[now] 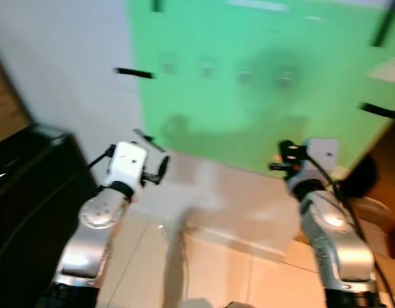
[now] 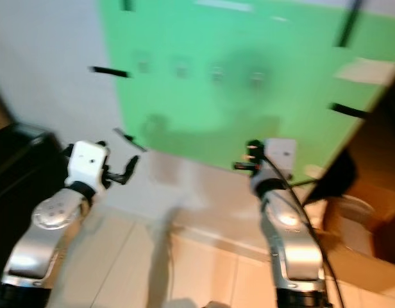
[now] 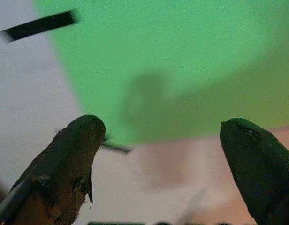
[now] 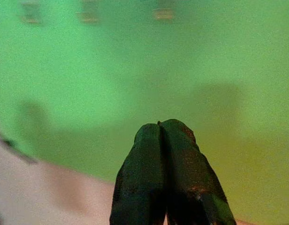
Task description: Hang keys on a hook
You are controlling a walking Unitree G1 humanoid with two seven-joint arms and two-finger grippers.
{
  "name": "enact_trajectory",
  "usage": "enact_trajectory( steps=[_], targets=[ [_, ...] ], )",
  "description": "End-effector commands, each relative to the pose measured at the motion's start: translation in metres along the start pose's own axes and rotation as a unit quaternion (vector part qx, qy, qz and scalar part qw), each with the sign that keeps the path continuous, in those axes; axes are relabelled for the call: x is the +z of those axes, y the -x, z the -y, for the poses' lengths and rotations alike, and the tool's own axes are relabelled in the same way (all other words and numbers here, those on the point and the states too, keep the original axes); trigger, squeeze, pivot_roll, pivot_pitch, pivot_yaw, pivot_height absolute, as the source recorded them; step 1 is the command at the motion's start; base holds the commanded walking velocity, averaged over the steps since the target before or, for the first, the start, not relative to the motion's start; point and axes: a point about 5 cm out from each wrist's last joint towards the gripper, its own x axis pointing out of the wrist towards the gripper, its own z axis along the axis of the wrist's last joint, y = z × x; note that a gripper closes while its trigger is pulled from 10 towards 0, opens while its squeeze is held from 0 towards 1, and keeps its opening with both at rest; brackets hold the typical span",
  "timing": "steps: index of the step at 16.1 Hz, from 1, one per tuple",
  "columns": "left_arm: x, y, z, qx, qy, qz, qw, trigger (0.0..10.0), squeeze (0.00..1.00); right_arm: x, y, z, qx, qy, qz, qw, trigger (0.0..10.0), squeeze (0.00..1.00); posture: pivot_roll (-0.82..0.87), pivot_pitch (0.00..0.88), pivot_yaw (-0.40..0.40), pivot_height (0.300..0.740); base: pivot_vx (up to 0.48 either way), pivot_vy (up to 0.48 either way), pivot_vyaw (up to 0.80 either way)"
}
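Hooks (image 1: pixel 243 75) dot green board (image 1: pixel 249 128); left hand (image 3: pixel 158 140) spread, right hand (image 4: pixel 164 136) pressed together.

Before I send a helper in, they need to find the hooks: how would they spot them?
Look at the big green panel taped to the white wall. Across its upper part runs a row of four small pale hooks, the only fittings on the plain green, though blurred.

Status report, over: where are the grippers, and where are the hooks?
Left gripper open, raised toward green panel. Right gripper shut, nothing seen between its fingers. Hooks in a row on the panel, blurred. No keys visible.
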Motion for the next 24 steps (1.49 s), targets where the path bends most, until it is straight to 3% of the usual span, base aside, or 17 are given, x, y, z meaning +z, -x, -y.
enact_trajectory(
  steps=[1,3,13,15,17,24],
  targets=[
    [0.003,0.002,-0.007,0.012,-0.002,0.007,1.000,10.0,0.00,0.008,-0.004,-0.009,0.022,0.002,0.016,1.000,10.0,0.00,0.00,0.000,-0.019,0.740,0.000,0.000,-0.80],
    [0.007,0.003,-0.003,-0.002,0.001,0.017,1.000,10.0,0.00,0.010,-0.006,-0.013,0.045,0.006,0.022,0.999,10.0,0.00,0.01,0.000,-0.033,0.740,0.000,0.000,0.00],
    [0.015,-0.001,-0.001,-0.047,-0.012,0.023,0.999,10.0,0.00,0.011,-0.007,-0.018,0.042,-0.028,0.026,0.998,10.0,0.00,0.00,0.000,-0.004,0.740,0.238,0.000,0.00],
    [0.014,-0.001,-0.001,-0.049,-0.013,0.023,0.998,10.0,0.00,0.012,-0.006,-0.019,0.046,-0.024,0.027,0.998,10.0,0.00,-0.01,0.000,0.000,0.740,0.294,0.000,-0.80],
    [0.015,-0.001,0.000,-0.054,-0.014,0.023,0.998,10.0,0.00,0.015,-0.006,-0.019,0.054,-0.006,0.039,0.998,10.0,0.00,0.00,0.000,0.000,0.740,0.296,0.000,-0.35],
    [0.016,0.001,0.004,-0.074,-0.016,0.025,0.997,10.0,0.00,0.028,-0.003,-0.019,0.113,-0.031,0.071,0.991,10.0,0.00,0.00,0.000,-0.008,0.740,0.206,0.000,0.00]
  ],
)
